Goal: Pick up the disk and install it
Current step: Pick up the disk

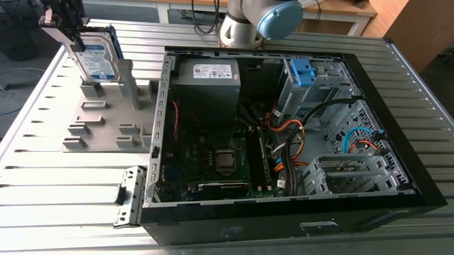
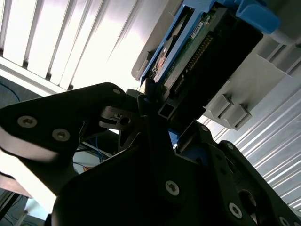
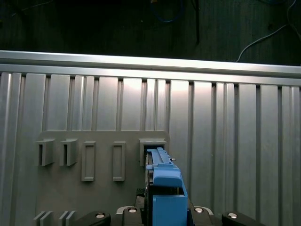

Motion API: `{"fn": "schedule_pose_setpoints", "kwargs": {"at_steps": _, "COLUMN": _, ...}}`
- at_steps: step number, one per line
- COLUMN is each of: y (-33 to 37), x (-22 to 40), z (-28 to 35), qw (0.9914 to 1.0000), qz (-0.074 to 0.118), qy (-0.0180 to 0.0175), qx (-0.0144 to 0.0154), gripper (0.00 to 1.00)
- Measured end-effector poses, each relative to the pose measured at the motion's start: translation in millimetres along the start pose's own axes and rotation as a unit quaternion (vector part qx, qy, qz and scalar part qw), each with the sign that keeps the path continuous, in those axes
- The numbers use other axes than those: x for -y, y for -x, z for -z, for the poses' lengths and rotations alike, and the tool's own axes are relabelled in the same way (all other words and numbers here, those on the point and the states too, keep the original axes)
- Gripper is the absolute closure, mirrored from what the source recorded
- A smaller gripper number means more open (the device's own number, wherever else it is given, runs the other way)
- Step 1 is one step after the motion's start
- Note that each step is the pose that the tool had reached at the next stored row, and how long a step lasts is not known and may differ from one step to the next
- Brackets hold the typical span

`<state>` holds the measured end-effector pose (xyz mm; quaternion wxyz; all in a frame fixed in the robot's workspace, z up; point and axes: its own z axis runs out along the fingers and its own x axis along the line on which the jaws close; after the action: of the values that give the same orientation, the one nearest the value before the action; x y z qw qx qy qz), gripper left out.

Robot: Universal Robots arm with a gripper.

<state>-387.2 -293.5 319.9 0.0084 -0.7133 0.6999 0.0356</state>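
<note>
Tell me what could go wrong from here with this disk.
1. The disk stands in a narrow slot of the grey holder, with the claw at its upper end; a skewed lift might jam it.
2. Loose cables cross the open case near the drive bay and could snag it.

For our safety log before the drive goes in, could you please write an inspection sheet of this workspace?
Surface: ribbed metal table, grey fixture plate on it.
Job's things: disk stands on end in the fixture plate; open computer case beside it.
Clutter: metal bracket beside the case.
Grippers: gripper at the disk's upper end.
Cables: orange, blue, black wires inside the case.
Surroundings: wooden furniture; floor cable.
</note>
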Motion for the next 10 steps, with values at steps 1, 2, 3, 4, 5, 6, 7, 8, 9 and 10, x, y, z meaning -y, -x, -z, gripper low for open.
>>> {"fn": "schedule_pose_setpoints", "kwargs": {"at_steps": 1, "y": 0.0, "x": 0.0, "z": 0.4, "qw": 1.00000, "qz": 0.000, "qy": 0.0000, "qx": 0.0000, "gripper": 0.64}}
{"fn": "schedule_pose_setpoints", "kwargs": {"at_steps": 2, "y": 0.0, "x": 0.0, "z": 0.8, "qw": 1.00000, "qz": 0.000, "qy": 0.0001, "qx": 0.0000, "gripper": 0.64}}
{"fn": "schedule_pose_setpoints", "kwargs": {"at_steps": 3, "y": 0.1, "x": 0.0, "z": 1.2, "qw": 1.00000, "qz": 0.000, "qy": 0.0001, "qx": -0.0001, "gripper": 0.64}}
{"fn": "schedule_pose_setpoints", "kwargs": {"at_steps": 4, "y": 0.1, "x": -0.1, "z": 1.5, "qw": 1.00000, "qz": 0.000, "qy": 0.0000, "qx": 0.0000, "gripper": 0.64}}
{"fn": "schedule_pose_setpoints", "kwargs": {"at_steps": 5, "y": 0.1, "x": -0.1, "z": 1.9, "qw": 1.00000, "qz": 0.000, "qy": 0.0001, "qx": 0.0000, "gripper": 0.64}}
{"fn": "schedule_pose_setpoints", "kwargs": {"at_steps": 6, "y": 0.1, "x": -0.1, "z": 2.3, "qw": 1.00000, "qz": 0.000, "qy": 0.0001, "qx": 0.0000, "gripper": 0.64}}
{"fn": "schedule_pose_setpoints", "kwargs": {"at_steps": 7, "y": 0.2, "x": -0.1, "z": 2.7, "qw": 1.00000, "qz": 0.000, "qy": 0.0001, "qx": 0.0000, "gripper": 0.64}}
{"fn": "schedule_pose_setpoints", "kwargs": {"at_steps": 8, "y": 0.2, "x": -0.1, "z": 3.1, "qw": 1.00000, "qz": 0.000, "qy": 0.0001, "qx": 0.0000, "gripper": 0.64}}
{"fn": "schedule_pose_setpoints", "kwargs": {"at_steps": 9, "y": 0.2, "x": -0.1, "z": 3.4, "qw": 1.00000, "qz": 0.000, "qy": 0.0001, "qx": 0.0000, "gripper": 0.64}}
{"fn": "schedule_pose_setpoints", "kwargs": {"at_steps": 10, "y": 0.2, "x": -0.1, "z": 3.7, "qw": 1.00000, "qz": 0.000, "qy": 0.0000, "qx": 0.0000, "gripper": 0.64}}
